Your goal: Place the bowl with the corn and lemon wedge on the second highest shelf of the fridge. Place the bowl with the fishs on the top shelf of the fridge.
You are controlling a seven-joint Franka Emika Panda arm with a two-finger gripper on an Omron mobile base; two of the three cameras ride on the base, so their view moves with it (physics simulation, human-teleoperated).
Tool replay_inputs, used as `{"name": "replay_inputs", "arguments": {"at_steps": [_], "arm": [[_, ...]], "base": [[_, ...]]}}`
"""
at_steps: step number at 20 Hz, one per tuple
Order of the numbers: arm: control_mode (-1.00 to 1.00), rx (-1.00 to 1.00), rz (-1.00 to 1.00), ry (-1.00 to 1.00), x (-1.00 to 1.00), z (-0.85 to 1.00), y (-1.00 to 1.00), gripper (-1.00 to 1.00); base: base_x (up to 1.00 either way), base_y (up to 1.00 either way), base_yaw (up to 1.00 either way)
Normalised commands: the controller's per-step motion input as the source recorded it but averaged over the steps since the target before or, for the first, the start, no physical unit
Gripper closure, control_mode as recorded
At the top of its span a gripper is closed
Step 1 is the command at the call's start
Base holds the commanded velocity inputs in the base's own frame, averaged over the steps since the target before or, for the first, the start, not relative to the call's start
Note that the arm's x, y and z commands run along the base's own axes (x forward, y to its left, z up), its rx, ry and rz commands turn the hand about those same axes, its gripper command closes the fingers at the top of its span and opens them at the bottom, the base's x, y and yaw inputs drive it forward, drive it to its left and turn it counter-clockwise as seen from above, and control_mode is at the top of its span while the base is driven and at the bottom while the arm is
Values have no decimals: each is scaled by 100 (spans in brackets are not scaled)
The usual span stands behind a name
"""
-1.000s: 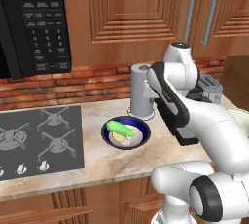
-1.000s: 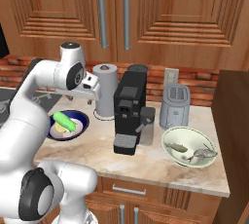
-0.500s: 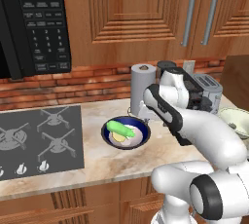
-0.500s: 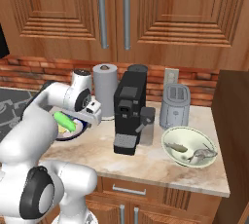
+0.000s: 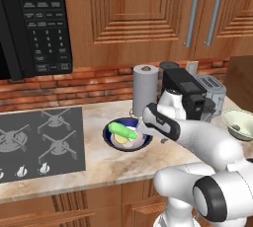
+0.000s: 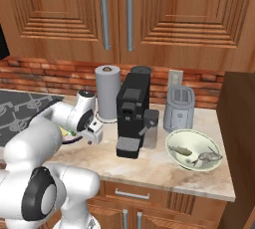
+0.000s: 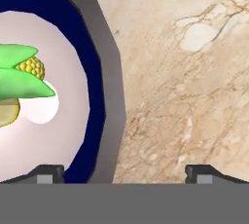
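Lowered over the past second from beside the paper-towel roll, the arm now reaches down and forward so that the tool (image 7: pixel 124 172) hangs close above the table (image 7: pixel 194 96), its two fingertips (image 7: pixel 48 172) spread wide with nothing between them. Nearest the tool is one dark-blue bowl with a pale inside (image 5: pixel 127 134), the bowl with the corn and lemon wedge; in the hand view its rim (image 7: pixel 104 82) runs between the two fingertips, one tip over the bowl's inside and the other over bare marble, so the bowl's edge lies directly under the open jaws. This bowl holds one corn cob (image 5: pixel 122 131) in a green husk with yellow kernels showing at its end (image 7: pixel 31 67), and one lemon wedge (image 7: pixel 8 112) just beside and partly under the cob. One stovetop (image 5: pixel 39 139) with three burners in view lies to the bowl's left in the left base view. One pale green bowl (image 6: pixel 194 149), the bowl with the fishs, stands well apart at the table's far right end and holds two fish (image 6: pixel 182 150), grey-silver. Farther back stand one black coffee machine (image 6: pixel 134 113), one paper-towel roll (image 6: pixel 108 92), upright, and one toaster (image 6: pixel 179 107). Behind them runs a brick backsplash, with one black microwave (image 5: pixel 34 23) and wooden wall cabinets (image 6: pixel 149 14) bearing two long silver handles.
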Motion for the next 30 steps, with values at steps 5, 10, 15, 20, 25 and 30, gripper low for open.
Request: {"name": "replay_inputs", "arguments": {"at_steps": [5, 10, 15, 20, 25, 30], "arm": [[-100, 0, -4, -2, 20, -18, 21, -100], [-100, 0, -5, 0, 28, -18, 22, -100], [-100, 0, -6, 0, 19, -17, 19, -100], [-100, 0, -4, -1, 13, -4, 11, 100], [-100, 0, 0, 0, 0, 0, 0, 100], [-100, 0, -1, -17, -23, 15, 0, 100]], "base": [[0, 0, 0], [0, 0, 0], [0, 0, 0], [0, 0, 0], [0, 0, 0], [0, 0, 0]]}}
